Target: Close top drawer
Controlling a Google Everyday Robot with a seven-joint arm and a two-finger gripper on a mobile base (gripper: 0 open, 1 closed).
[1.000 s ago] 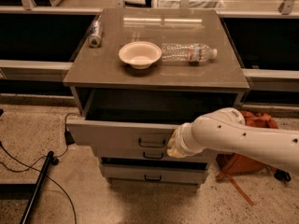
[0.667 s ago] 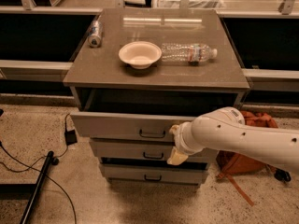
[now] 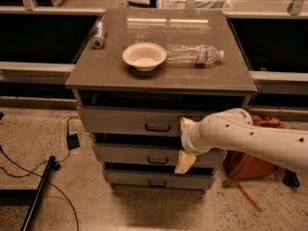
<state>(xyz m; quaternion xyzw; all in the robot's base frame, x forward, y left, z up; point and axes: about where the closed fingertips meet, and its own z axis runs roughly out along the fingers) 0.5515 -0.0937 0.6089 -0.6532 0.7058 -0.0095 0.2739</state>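
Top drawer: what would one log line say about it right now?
top drawer: nearly shut | gripper: open, against drawer front, right of handle | cabinet top: bowl, bottle, can

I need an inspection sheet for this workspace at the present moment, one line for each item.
Surface: grey cabinet top, holds three loose things.
Job's things: top drawer nearly shut, dark gap above its front; handle free.
Clutter: can lying down; white bowl upright, empty; plastic bottle lying beside the bowl.
Grippers: gripper at the drawer fronts, right of the handle, fingers spread.
Cables: black cables on the floor, left, with a small black box.
Surroundings: orange bag on the floor, right; dark pole, left.
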